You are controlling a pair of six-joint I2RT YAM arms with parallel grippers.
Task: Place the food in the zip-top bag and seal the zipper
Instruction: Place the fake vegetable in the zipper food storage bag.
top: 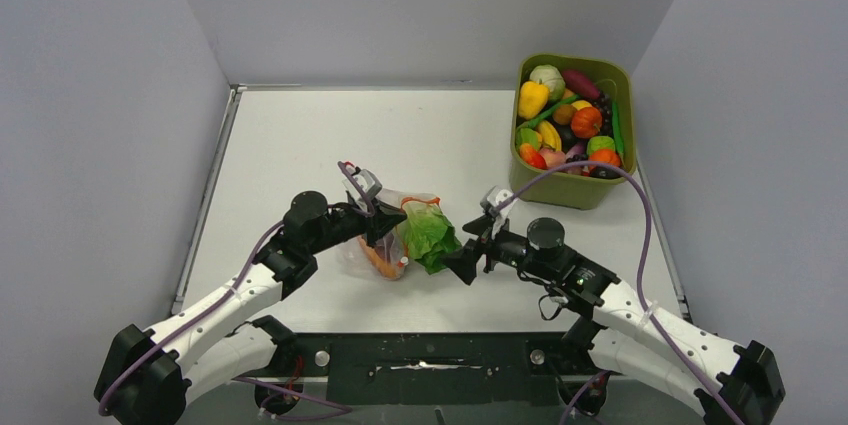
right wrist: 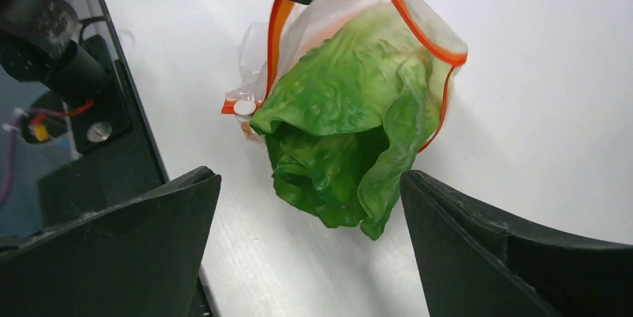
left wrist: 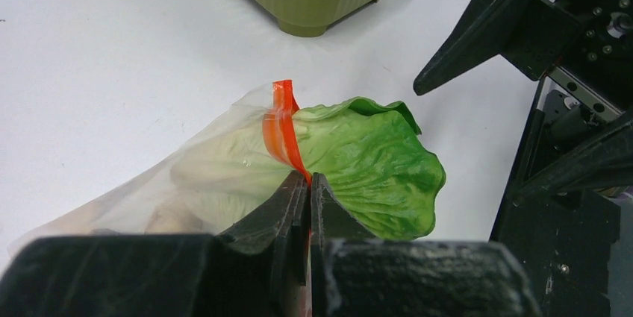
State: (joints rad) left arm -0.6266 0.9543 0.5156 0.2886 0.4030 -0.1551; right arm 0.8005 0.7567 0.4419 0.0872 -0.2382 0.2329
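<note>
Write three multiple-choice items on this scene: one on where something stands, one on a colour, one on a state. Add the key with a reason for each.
1. Where does the olive-green tub stand on the table?
A. At the far right corner
B. At the far left corner
C. At the near edge, between the arm bases

2. What colour is the zipper strip on the clear bag?
A. Blue
B. Orange-red
C. Black

3. How does the lettuce leaf lie?
A. Wholly inside the bag
B. Partly in the bag, with its ruffled end out past the mouth
C. On the table, apart from the bag

Key:
1 A, since the top view shows the tub at the back right.
2 B, since both wrist views show an orange-red edge.
3 B, since the strip crosses the leaf and green sticks out beyond it.
</note>
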